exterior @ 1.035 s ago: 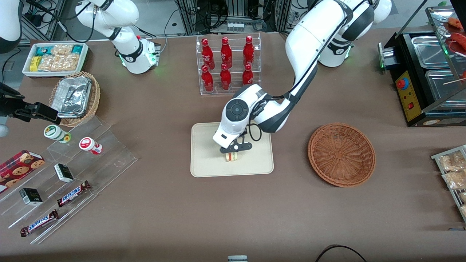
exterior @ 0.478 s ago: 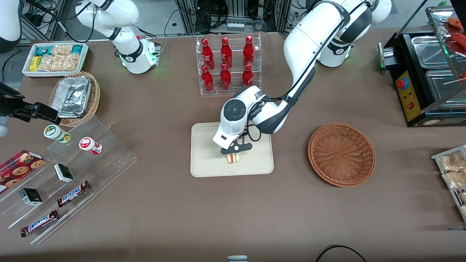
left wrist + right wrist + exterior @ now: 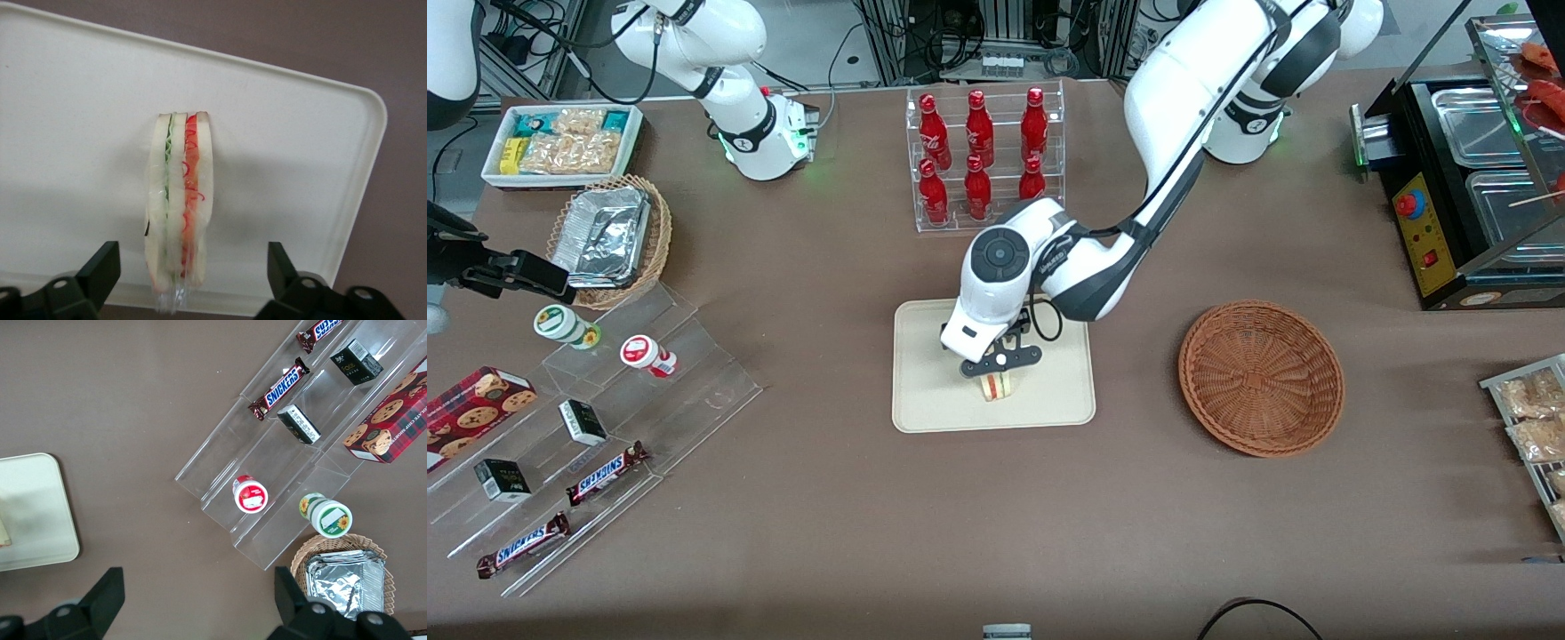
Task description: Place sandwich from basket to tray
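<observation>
The gripper [image 3: 1000,360] is found above the tray [image 3: 925,404], its fingers [image 3: 100,267] spread wide with clear gaps to either side of the sandwich [image 3: 179,213]; nothing is clamped. The sandwich is seen standing on its edge on the tray, just toward six o'clock of the tray's centre in the front view. The basket [image 3: 1261,378], at three o'clock of the tray, is seen empty. A straight vertical retreat is advised, so that the upright wedge is not clipped and toppled.
</observation>
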Controlling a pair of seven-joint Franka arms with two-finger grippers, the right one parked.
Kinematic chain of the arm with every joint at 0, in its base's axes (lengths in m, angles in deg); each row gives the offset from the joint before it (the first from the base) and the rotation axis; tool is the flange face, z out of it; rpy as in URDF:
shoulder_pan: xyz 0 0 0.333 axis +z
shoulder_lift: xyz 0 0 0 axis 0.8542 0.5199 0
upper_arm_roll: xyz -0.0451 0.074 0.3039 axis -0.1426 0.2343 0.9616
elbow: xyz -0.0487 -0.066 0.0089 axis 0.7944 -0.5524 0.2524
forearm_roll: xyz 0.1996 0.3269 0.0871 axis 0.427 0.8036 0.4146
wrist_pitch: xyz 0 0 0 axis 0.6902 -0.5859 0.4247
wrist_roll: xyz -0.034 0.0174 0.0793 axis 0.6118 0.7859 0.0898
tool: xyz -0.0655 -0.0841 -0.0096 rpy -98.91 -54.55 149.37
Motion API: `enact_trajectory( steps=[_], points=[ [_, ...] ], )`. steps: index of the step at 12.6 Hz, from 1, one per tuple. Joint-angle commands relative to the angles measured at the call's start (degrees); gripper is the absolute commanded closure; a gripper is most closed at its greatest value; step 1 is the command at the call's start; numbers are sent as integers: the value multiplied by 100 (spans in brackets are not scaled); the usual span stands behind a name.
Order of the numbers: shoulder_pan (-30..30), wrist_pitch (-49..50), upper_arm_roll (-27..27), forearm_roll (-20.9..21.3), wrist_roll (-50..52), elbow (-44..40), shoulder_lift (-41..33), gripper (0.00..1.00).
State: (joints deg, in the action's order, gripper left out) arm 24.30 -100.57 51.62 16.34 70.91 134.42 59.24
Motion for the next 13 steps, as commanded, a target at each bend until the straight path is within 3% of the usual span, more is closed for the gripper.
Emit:
enact_trajectory(
  steps=[1,3,6,9,13],
  points=[
    [-34,697,48,30,111,-136,-455,0],
    [9,1172,74,30,-63,-207,-692,0],
    [317,1674,92,56,-1109,-199,-1035,0],
    [905,2219,83,74,-2021,-102,-1263,0],
    [1625,2405,83,65,-3411,625,-1948,0]
  ],
)
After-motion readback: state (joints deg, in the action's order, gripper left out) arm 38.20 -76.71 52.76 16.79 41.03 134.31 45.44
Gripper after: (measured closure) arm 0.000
